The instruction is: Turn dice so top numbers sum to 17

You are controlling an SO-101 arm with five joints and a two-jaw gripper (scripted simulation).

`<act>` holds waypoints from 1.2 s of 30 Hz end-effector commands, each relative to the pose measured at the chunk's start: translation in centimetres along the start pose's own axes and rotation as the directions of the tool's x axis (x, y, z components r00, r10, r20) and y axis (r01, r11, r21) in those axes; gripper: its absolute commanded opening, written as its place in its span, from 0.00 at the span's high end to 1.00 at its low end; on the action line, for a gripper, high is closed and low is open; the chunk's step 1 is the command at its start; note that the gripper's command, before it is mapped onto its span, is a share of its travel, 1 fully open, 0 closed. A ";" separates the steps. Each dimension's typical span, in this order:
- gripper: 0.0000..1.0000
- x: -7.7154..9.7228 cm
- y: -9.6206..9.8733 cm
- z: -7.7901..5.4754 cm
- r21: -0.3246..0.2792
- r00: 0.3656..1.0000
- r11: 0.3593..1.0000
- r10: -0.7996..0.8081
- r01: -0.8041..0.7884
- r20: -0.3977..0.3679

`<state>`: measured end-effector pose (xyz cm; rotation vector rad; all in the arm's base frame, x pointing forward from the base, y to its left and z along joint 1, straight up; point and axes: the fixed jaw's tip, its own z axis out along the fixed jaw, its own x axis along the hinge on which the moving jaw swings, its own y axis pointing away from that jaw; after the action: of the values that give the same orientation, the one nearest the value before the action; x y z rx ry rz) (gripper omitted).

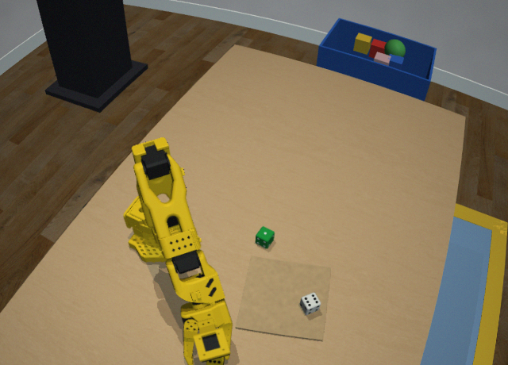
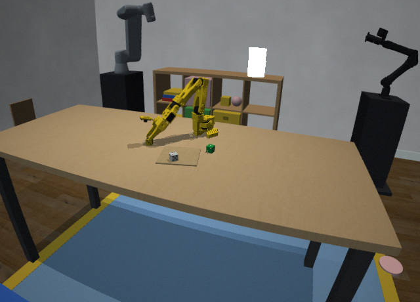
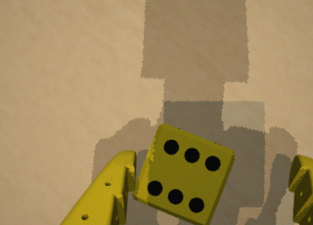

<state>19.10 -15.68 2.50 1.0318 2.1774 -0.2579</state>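
A yellow die (image 1: 215, 361) (image 2: 149, 142) (image 3: 185, 175) is off the mat with six pips facing the wrist camera. My gripper (image 3: 212, 172) is open around it. The die is close to the left finger in the wrist view, with a wide gap to the right finger. In the top view the gripper partly hides this die. A white die (image 1: 309, 303) (image 2: 173, 156) lies flat on the tan mat (image 1: 271, 295) (image 2: 189, 157), near one edge, six on top. A green die (image 1: 264, 236) (image 2: 210, 148) lies on the table beyond the mat's edge, one on top.
The wooden table (image 1: 328, 156) (image 2: 271, 176) carries the arm's base. The arm reaches past one side of the mat. A blue bin (image 1: 369, 70) with toys stands beyond the table. A shelf (image 2: 216, 73) and two other robot arms on black stands are behind the table.
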 end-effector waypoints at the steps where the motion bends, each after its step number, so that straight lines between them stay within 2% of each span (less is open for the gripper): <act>1: 0.69 -0.9 0.3 -3.3 -0.032 0.962 0.990 -0.144 0.140 -0.231; 16: 0.69 -0.9 0.3 -3.7 -0.047 0.926 0.976 -0.215 0.211 -0.309; 36: 0.69 -0.9 0.3 -3.7 -0.090 0.846 0.948 -0.313 0.305 -0.433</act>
<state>17.46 -14.24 4.34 0.8662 2.4914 -0.2686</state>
